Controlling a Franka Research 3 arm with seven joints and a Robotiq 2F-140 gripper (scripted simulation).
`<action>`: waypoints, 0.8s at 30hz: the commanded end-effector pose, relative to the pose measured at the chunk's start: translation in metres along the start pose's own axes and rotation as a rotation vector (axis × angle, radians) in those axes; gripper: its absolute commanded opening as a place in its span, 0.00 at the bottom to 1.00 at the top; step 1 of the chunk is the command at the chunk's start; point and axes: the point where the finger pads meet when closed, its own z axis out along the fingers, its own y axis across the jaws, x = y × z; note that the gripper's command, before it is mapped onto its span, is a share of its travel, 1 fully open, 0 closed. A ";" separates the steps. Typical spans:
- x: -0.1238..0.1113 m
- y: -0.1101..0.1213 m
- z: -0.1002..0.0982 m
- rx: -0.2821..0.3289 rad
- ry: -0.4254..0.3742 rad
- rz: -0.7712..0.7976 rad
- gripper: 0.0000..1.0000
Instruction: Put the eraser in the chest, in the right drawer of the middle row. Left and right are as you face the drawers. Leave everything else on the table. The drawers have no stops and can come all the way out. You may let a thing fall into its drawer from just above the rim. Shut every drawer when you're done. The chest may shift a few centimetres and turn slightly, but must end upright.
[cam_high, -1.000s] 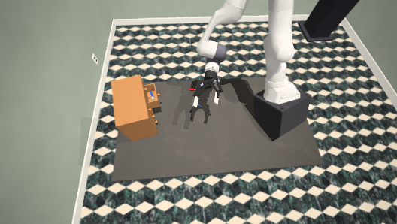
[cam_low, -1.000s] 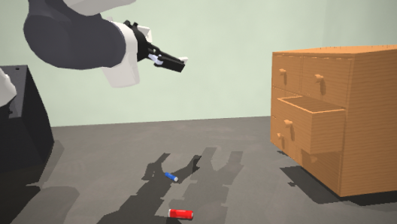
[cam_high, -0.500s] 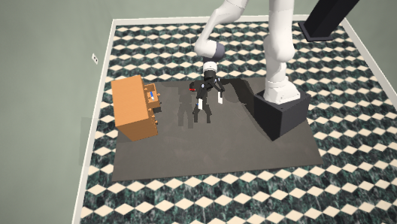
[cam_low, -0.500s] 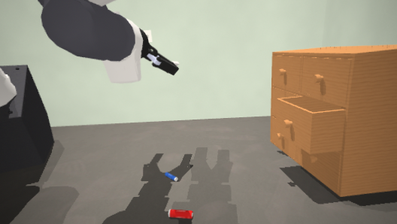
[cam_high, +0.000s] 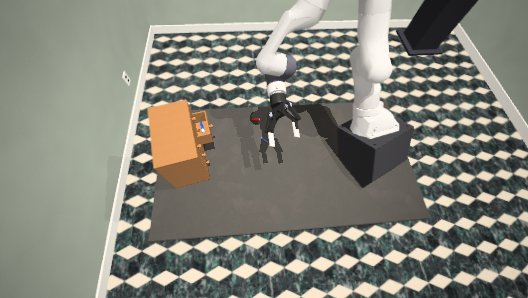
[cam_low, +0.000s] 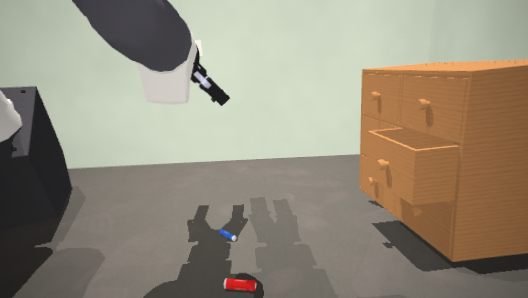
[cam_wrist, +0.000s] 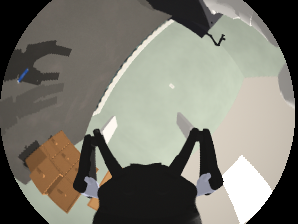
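Gripper (cam_high: 284, 136) open, holding nothing, high above the table and pointing roughly level. Eraser not identified with certainty: blue piece (cam_low: 228, 235) lies almost beneath the fingers, red piece (cam_low: 240, 284) near it. Both are well left of the open drawer (cam_low: 415, 145).

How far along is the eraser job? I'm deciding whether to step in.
Done: a middle-row drawer of the chest is pulled out, with something small and blue-white inside; I can't tell if it is the eraser. In hand: nothing, the gripper hangs open. Left: picking up the eraser and putting it in, if it isn't in there already, and shutting that drawer. A blue piece and a red one lie on the mat.
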 end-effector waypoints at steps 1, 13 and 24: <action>0.009 0.000 -0.001 0.000 0.073 0.124 1.00; 0.027 -0.002 -0.008 0.024 0.206 0.189 1.00; 0.041 -0.008 -0.018 0.068 0.319 0.243 1.00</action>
